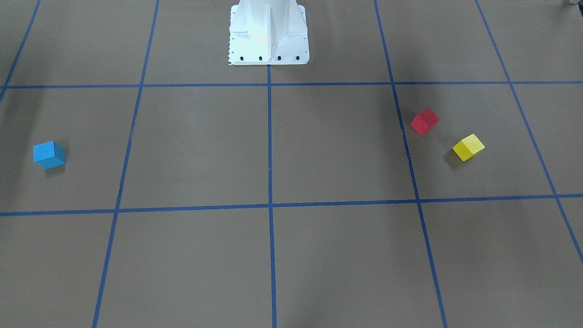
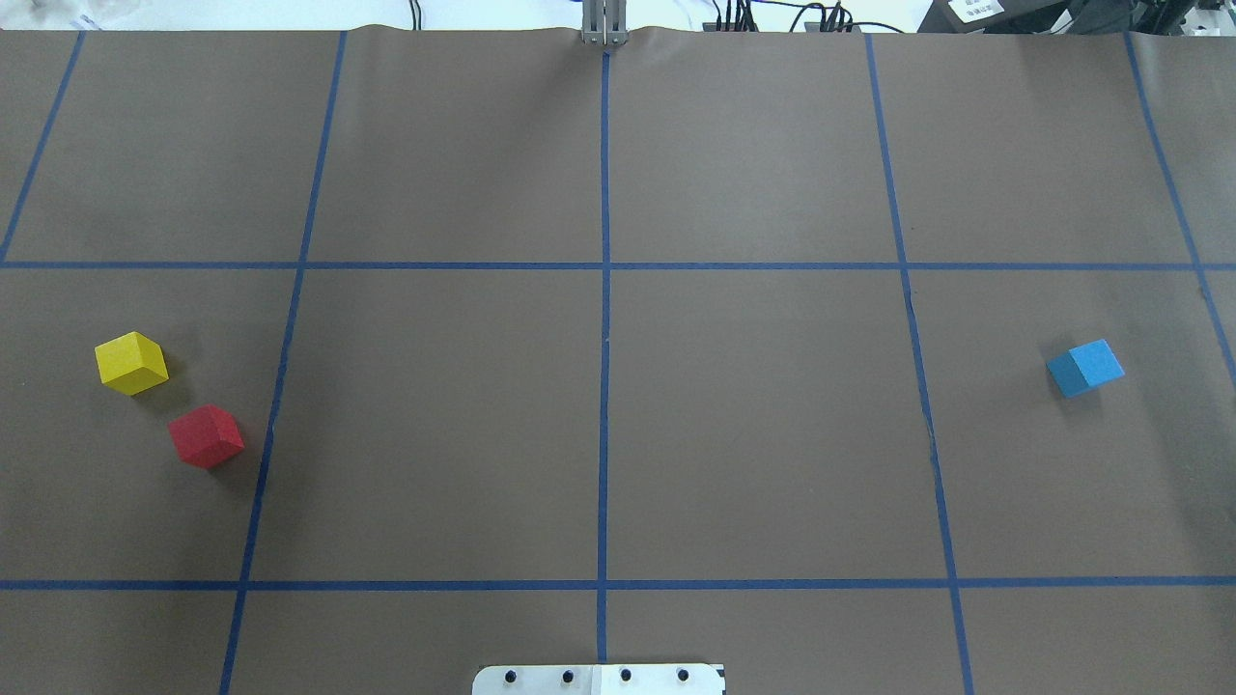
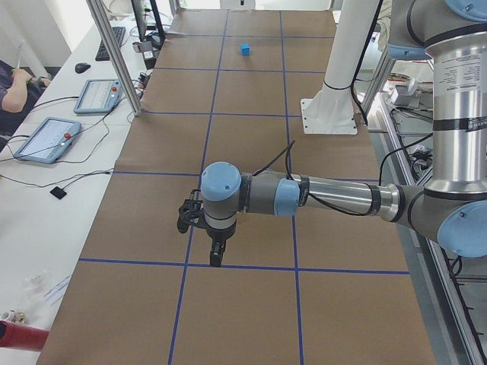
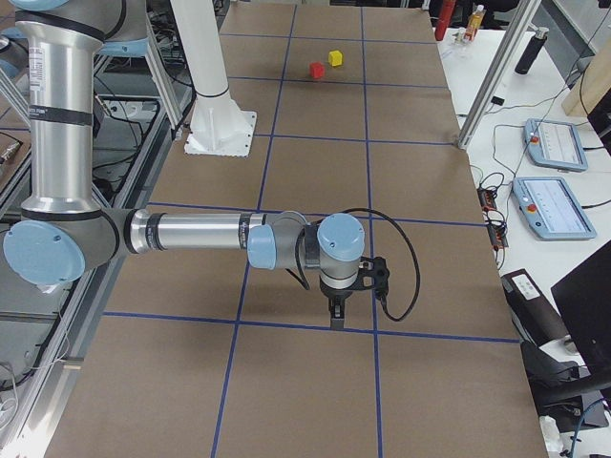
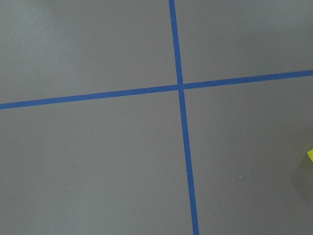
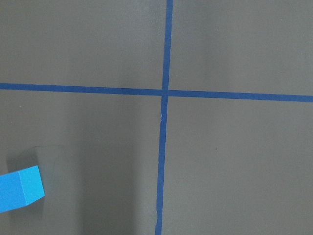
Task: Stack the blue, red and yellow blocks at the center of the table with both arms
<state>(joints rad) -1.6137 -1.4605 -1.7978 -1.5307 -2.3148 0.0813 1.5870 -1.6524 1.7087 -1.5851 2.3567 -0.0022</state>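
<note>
The blue block (image 2: 1085, 368) lies on the brown table at the right in the overhead view; it also shows in the front view (image 1: 49, 155) and at the right wrist view's lower left edge (image 6: 19, 188). The red block (image 2: 206, 436) and the yellow block (image 2: 131, 363) lie close together at the left, apart from each other. A yellow corner shows in the left wrist view (image 5: 310, 155). My left gripper (image 3: 217, 255) and right gripper (image 4: 336, 315) hang above the table and show only in the side views. I cannot tell whether they are open or shut.
The robot's white base (image 2: 599, 680) stands at the table's near middle edge. Blue tape lines (image 2: 605, 386) divide the table into squares. Tablets (image 3: 46, 139) and a metal post (image 3: 114, 57) stand along the operators' side.
</note>
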